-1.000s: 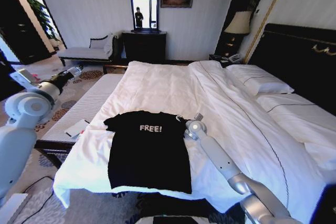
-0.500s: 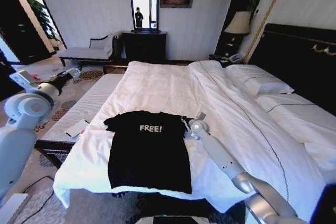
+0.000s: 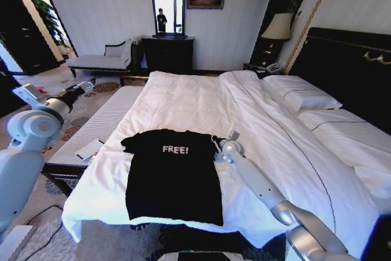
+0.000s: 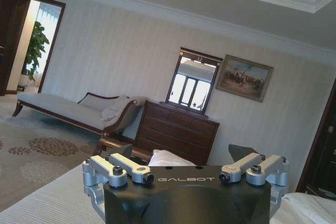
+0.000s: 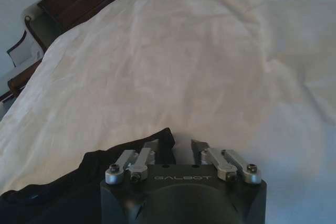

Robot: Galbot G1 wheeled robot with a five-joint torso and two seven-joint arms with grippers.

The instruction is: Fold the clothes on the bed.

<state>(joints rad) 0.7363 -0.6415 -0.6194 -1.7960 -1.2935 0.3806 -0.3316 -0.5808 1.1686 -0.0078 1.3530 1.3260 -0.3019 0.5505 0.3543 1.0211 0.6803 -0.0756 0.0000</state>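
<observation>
The clothes are one black T-shirt (image 3: pixel 174 172) with white "FREE!" lettering, lying flat near the front edge of the bed (image 3: pixel 183 99). My right gripper (image 3: pixel 216 141) rests low at the shirt's right sleeve. In the right wrist view this gripper (image 5: pixel 175 148) is open over the white duvet. The black sleeve edge (image 5: pixel 105 169) lies against one of its fingers. My left arm is raised off the bed's left side, with its gripper (image 3: pixel 90 82) in the air. The left wrist view shows that gripper (image 4: pixel 184 153) open and pointed toward the room's far wall.
White pillows (image 3: pixel 302 93) lie by the dark headboard on the right. A striped bench (image 3: pixel 104 120) with a notepad (image 3: pixel 90 149) runs along the bed's left side. A chaise (image 3: pixel 101 59), a dark dresser (image 3: pixel 168 53) and a lamp (image 3: pixel 278 27) stand at the far wall.
My right gripper has edged slightly rightward at the sleeve. The left arm has dipped a little. The shirt lies as before.
</observation>
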